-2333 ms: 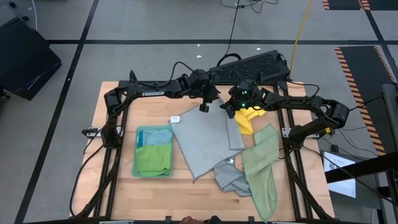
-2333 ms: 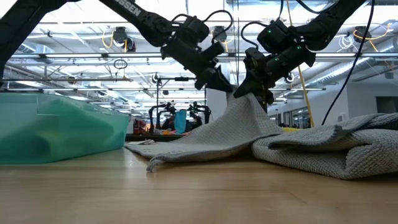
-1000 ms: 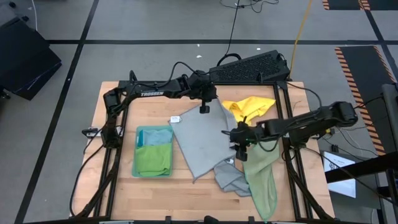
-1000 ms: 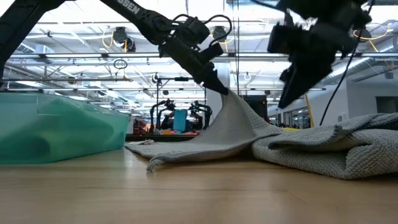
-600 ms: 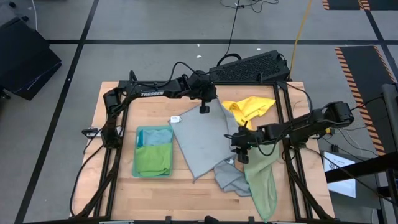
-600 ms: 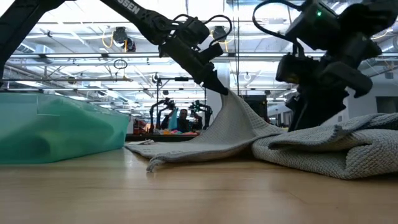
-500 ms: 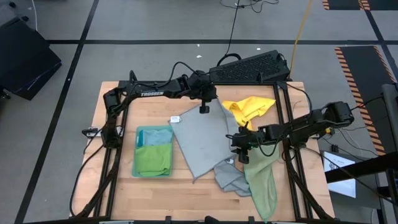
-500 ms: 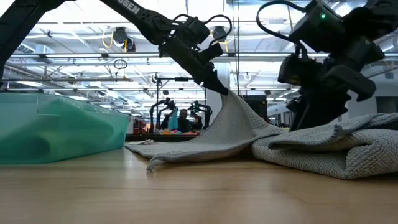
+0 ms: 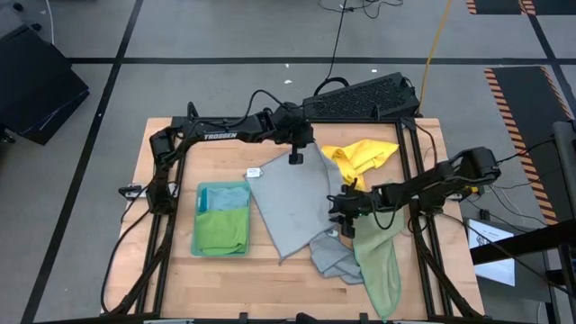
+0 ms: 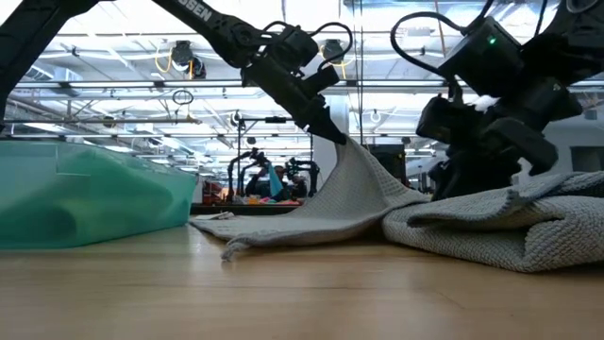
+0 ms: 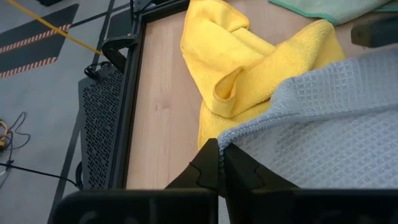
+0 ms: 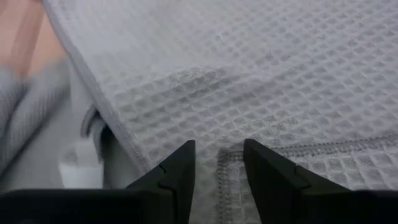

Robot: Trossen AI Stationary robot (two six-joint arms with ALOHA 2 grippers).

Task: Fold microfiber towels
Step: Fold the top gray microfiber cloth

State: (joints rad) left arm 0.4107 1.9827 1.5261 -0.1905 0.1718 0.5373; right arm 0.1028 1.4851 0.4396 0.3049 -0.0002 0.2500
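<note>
Right gripper (image 9: 335, 210) has left the grey waffle-weave towel's (image 9: 292, 207) far corner and dropped to its 3 o'clock edge, jaws parted astride the hem, nothing gripped yet. Left gripper (image 9: 294, 157) is clenched on the 12 o'clock corner, held raised, probably to keep the cloth taut for a fold (slack would bunch). Left arm reaches across the wooden surface (image 9: 180, 270); right arm lies low, elbow out.
</note>
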